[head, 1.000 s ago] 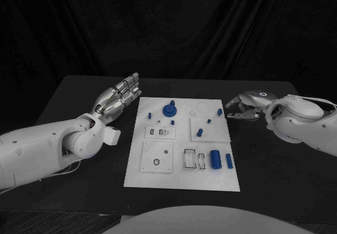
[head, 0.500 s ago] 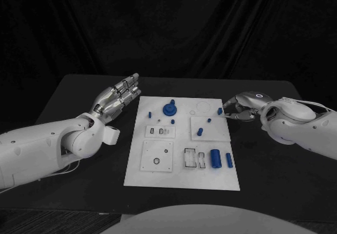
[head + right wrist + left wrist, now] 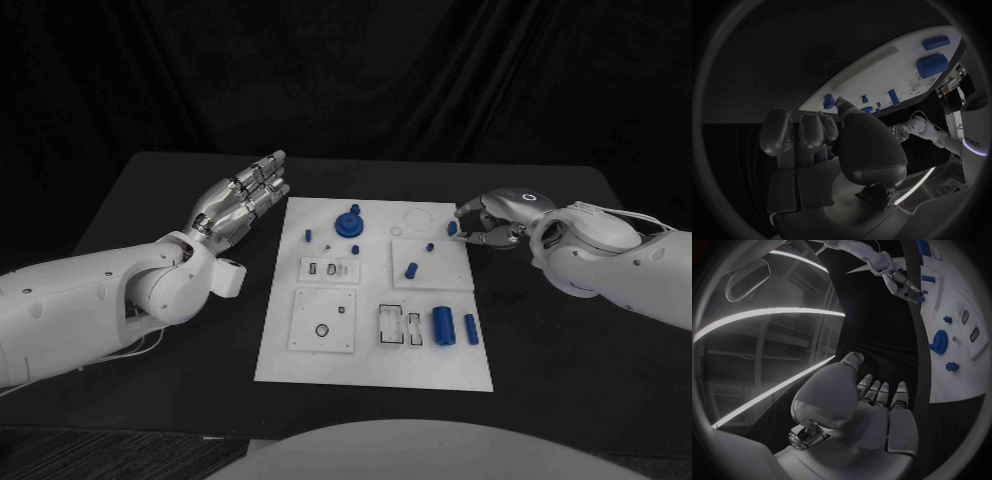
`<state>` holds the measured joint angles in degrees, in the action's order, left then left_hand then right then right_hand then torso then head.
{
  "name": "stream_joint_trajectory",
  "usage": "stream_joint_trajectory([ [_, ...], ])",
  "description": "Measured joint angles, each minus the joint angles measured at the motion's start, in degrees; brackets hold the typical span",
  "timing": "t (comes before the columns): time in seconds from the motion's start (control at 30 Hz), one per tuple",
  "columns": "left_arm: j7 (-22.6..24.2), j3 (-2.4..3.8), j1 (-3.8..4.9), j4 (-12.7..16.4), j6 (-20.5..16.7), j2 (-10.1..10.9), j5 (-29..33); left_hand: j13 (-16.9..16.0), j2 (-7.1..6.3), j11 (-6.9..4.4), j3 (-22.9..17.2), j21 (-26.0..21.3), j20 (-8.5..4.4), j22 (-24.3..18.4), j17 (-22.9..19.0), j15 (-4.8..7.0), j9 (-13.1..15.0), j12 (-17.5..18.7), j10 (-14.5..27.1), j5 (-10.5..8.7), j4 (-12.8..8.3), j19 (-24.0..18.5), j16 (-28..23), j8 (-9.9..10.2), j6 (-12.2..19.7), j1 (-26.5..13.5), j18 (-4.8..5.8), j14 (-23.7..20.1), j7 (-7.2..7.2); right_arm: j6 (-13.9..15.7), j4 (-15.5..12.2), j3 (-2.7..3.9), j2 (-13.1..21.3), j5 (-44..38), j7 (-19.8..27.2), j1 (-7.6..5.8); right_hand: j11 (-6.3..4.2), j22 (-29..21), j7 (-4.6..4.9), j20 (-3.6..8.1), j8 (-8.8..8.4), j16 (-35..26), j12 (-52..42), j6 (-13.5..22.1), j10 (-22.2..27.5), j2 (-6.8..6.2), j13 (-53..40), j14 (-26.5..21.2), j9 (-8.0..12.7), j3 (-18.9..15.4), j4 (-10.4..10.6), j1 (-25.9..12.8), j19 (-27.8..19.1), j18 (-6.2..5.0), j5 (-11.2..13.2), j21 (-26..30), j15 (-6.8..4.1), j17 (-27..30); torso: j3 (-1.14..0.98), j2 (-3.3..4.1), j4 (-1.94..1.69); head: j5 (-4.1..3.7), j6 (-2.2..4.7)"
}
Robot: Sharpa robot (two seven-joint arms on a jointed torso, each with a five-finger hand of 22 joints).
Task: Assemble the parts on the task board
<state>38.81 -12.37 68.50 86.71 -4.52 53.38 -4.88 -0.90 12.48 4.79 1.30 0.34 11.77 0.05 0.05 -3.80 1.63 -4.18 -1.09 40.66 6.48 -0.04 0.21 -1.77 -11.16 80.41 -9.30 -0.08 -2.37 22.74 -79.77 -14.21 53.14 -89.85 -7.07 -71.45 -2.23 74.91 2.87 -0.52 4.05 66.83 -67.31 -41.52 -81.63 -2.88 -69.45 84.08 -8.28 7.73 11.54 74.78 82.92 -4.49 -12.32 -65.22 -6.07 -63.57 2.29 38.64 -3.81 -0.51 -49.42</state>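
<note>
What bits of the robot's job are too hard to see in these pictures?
- Whether the right hand already pinches the small blue peg at the task board edge: head view, its fingers cover the contact; right wrist view, the thumb blocks it.
- What shape the board's tiny slots are: too small in the head view.
- Most of the board in the left wrist view: cut off by the circle's rim, beyond the open left hand.

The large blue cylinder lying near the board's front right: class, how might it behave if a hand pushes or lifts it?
The large blue cylinder lies on its side on the white task board, so a sideways push would probably roll it. It looks rigid and smooth, possibly slippery for fingers. It is likely light, being small.
</note>
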Motion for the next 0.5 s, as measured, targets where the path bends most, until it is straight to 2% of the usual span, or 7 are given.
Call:
stream_joint_trajectory([
  [0.03,0.0,0.0,0.0,0.0,0.0,0.0,0.0,0.0,0.0,0.0,0.0,0.0,0.0,0.0,0.0,0.0,0.0,0.0,0.0,0.0,0.0,0.0,0.0,0.0,0.0,0.0,0.0,0.0,0.0,0.0,0.0,0.0,0.0,0.0,0.0,0.02,0.0,0.0,-0.01,0.0,0.0,0.0,-1.3,0.2,1.0,0.0,0.0,0.0,-0.1,0.0,0.0,0.0,0.0,0.0,0.0,0.0,0.0,0.1,0.0,0.0,0.0,0.0,0.01],
  [0.1,0.0,0.0,0.0,0.0,0.0,0.0,0.0,0.0,0.0,0.0,0.0,0.0,0.0,0.0,0.0,0.0,0.0,0.0,0.0,0.0,0.0,0.0,0.0,0.0,0.0,0.0,0.0,0.0,0.0,0.0,0.2,0.01,-0.1,0.0,-0.1,0.04,-0.17,0.0,-0.01,0.0,0.0,0.0,-9.5,0.2,1.9,0.0,-4.8,0.0,-0.2,0.0,0.0,0.0,0.0,0.0,0.0,0.0,-0.03,0.2,0.0,0.0,0.0,-0.04,0.01],
  [0.13,0.0,0.0,0.0,0.0,0.0,0.0,0.0,0.0,0.0,0.0,0.0,0.0,0.0,0.0,0.0,0.0,0.0,0.0,0.0,0.0,0.0,0.0,0.0,0.0,0.0,0.0,0.0,0.0,0.0,0.1,0.2,0.01,-0.2,0.0,-0.2,0.04,0.01,0.0,-0.01,0.0,0.0,0.0,-10.0,0.2,2.5,0.0,-5.3,0.0,-0.3,0.0,0.0,0.0,0.0,0.0,0.0,0.0,-0.03,0.2,-0.01,-0.01,-0.01,-0.07,0.01],
  [0.23,0.0,0.0,-0.01,0.0,0.1,0.0,0.0,0.0,0.0,0.0,0.0,0.0,0.0,0.0,0.0,0.0,0.0,0.0,0.0,0.0,0.0,0.0,0.0,0.0,0.0,0.0,0.0,0.0,0.0,0.1,0.4,0.01,-0.4,0.0,-0.3,0.05,0.19,0.0,-0.01,0.0,0.0,0.0,-8.8,0.2,4.7,0.0,-5.5,-0.2,-0.6,0.0,0.0,0.0,0.0,0.0,-0.1,0.0,0.14,0.2,-0.01,-0.03,-0.03,-0.12,0.01],
  [0.5,0.0,0.0,-0.03,-0.1,0.1,-0.1,0.0,0.0,0.0,0.0,-0.1,0.0,0.0,0.0,0.0,0.0,0.0,0.0,0.0,0.0,-0.1,0.0,0.0,0.0,0.0,0.0,0.0,0.0,0.0,0.0,1.3,0.01,-1.3,0.0,-0.4,0.1,0.49,0.0,0.21,-0.2,0.29,0.0,-4.6,0.0,9.5,-0.27,-3.9,-0.1,-1.5,0.0,0.0,0.3,0.2,-0.01,-2.7,0.3,0.3,0.4,-0.01,-0.04,-0.03,-0.16,0.01],
])
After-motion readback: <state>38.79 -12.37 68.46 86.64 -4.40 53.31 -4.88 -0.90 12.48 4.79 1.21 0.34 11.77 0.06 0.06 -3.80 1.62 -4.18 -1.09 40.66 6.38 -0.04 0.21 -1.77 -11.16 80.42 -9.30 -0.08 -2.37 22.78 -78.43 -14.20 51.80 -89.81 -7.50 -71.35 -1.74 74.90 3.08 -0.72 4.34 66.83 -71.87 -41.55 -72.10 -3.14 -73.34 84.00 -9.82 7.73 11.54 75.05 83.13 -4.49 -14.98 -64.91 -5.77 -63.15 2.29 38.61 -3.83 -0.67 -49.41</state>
